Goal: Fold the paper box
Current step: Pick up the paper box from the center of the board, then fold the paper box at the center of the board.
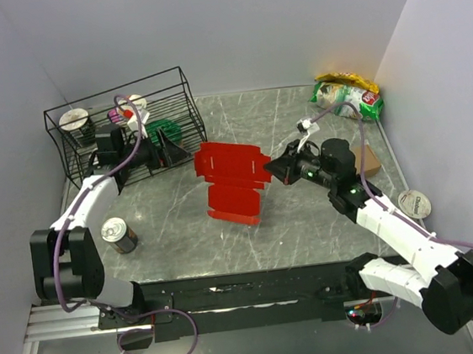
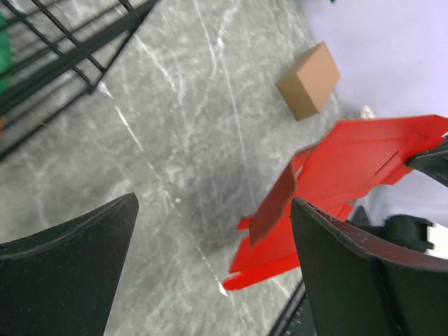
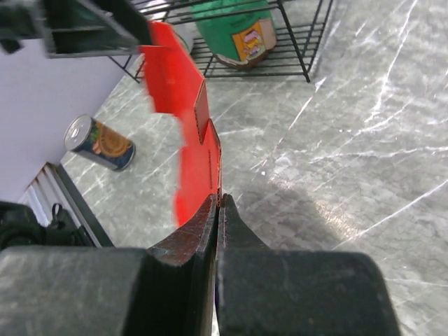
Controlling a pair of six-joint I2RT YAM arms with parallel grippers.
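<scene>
The paper box [image 1: 232,177] is in the centre of the top view, as an open creased sheet raised above the table [image 1: 310,228]. The right gripper [image 1: 275,169] is pressed together on the sheet's right edge, probably to keep it lifted so that a flap can be reached. The left gripper [image 1: 175,152], just left of the sheet beside the wire basket [image 1: 121,126], is spread wide and holds nothing. It seems ready to take a panel.

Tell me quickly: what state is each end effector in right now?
Left end effector: open, holding nothing.
Right end effector: closed on an edge of the red paper box.
</scene>
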